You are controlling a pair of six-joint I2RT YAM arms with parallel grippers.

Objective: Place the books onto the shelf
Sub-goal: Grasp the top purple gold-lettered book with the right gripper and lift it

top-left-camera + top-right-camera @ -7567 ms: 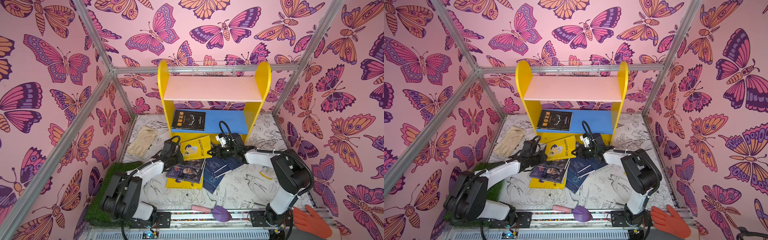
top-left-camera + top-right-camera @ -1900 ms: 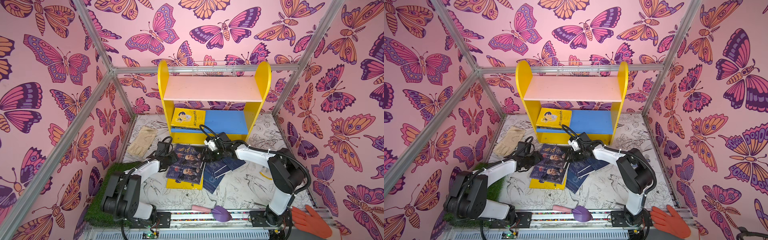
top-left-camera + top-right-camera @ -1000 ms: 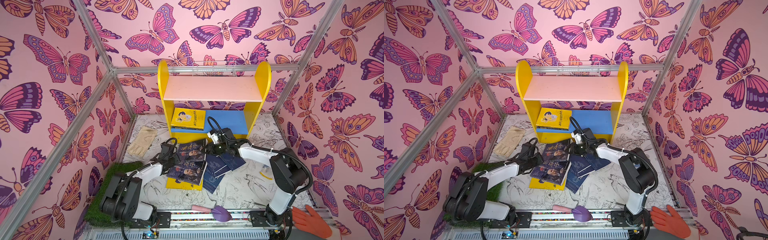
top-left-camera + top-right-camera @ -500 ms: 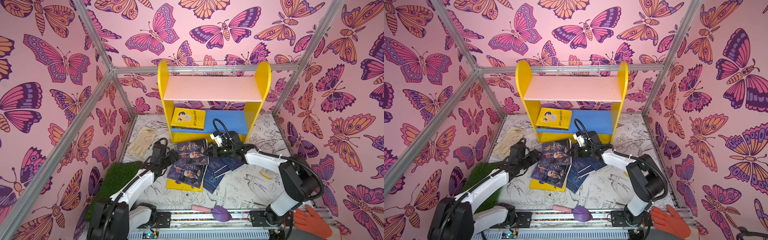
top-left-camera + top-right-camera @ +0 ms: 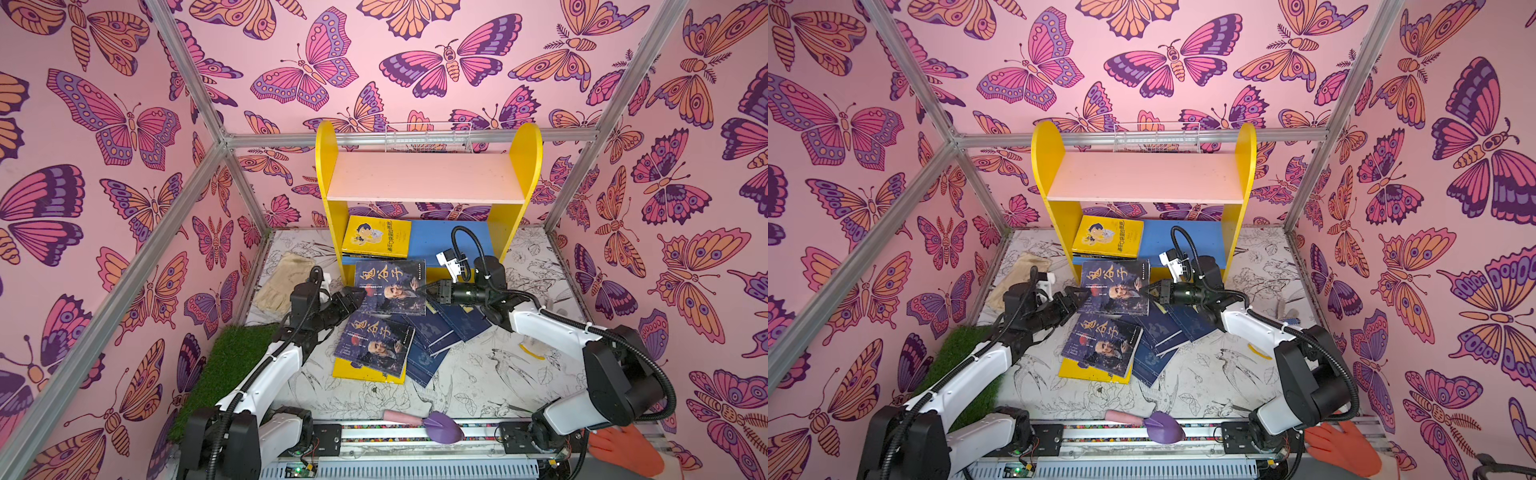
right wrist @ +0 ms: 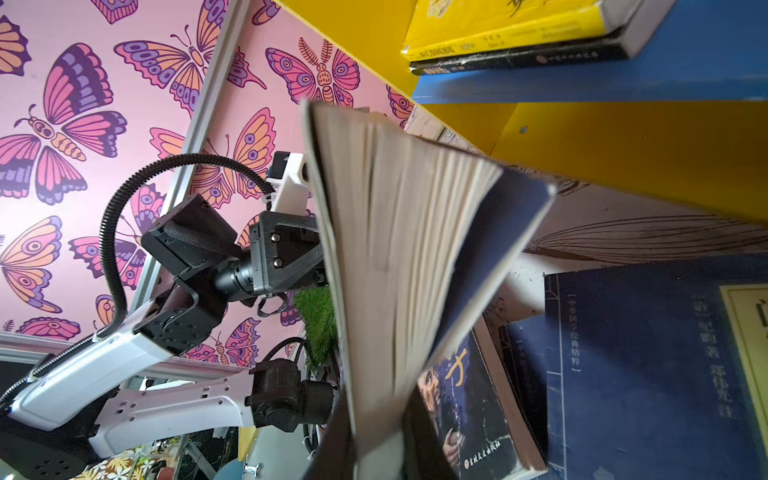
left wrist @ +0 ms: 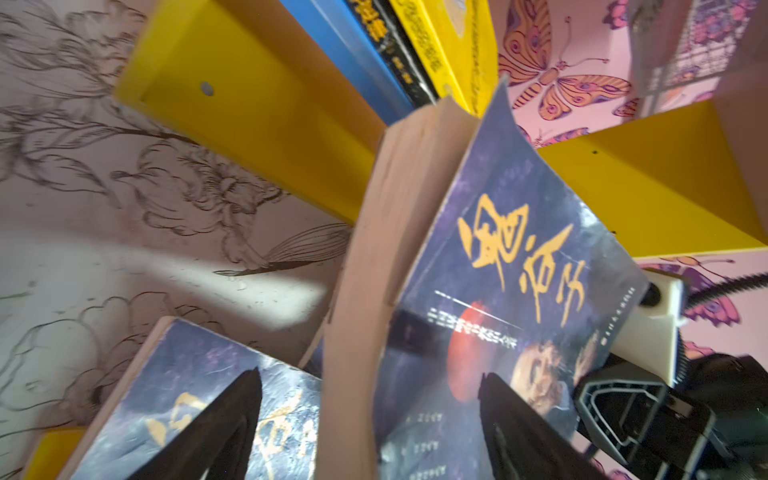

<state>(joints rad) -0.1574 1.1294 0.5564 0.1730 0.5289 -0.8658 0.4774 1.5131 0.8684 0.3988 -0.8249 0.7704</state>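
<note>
Partway: yellow book [image 5: 376, 237] on black book [image 6: 519, 58] lies on the shelf [image 5: 326, 166] lower board, portrait book [image 5: 390, 286] hangs just before it, clamped in right end effector [image 5: 429, 291], left end effector [image 5: 359, 296] apart astride its edge, pile [image 5: 376, 345] left on worktop [image 5: 478, 374].

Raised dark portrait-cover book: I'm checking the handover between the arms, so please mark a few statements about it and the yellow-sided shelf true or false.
1. The right gripper clamps the raised dark portrait-cover book by one edge. True.
2. The left gripper is shut on that book. False: its jaws stand open around the opposite edge.
3. A yellow paperback lies on the blue lower board of the yellow-sided shelf. True.
4. The pale pink upper board holds two books. False: it bears no books.
</note>
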